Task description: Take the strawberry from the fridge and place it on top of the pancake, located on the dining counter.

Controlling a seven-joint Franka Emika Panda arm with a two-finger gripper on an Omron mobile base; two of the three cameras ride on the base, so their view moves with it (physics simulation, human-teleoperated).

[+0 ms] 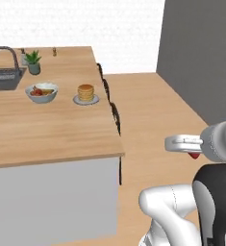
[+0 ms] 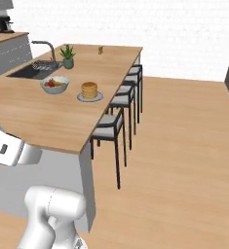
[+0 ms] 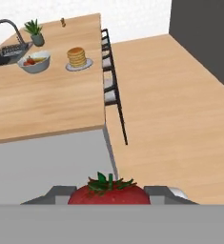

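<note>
At the bottom centre of the hand view, the two-finger gripper (image 3: 108,195) is clamping the tiny bright red strawberry with green leaves (image 3: 108,193) between its grey fingers, one pressing on each side. In the left base view the gripper (image 1: 194,150) is hanging at the right edge, off the counter's end over the wood floor, and just a red sliver of the strawberry (image 1: 194,155) is peeking out beneath the white hand.

The short stack of round golden-tan pancakes on a grey plate (image 3: 77,57) is sitting in the upper left of the hand view, on the long light wood dining counter with a grey base (image 3: 46,109), well apart from the berry. Just left of it a white bowl of red and yellow fruit (image 3: 34,62) is resting, with a small potted plant (image 3: 35,31) and a dark sink (image 3: 6,52) beyond.

The right base view is showing the pancake stack (image 2: 89,90) left of centre, plus the full row of black-legged grey-seated stools (image 2: 117,121) along the counter's edge. The left base view is showing a grey wall (image 1: 196,53) at upper right.
</note>
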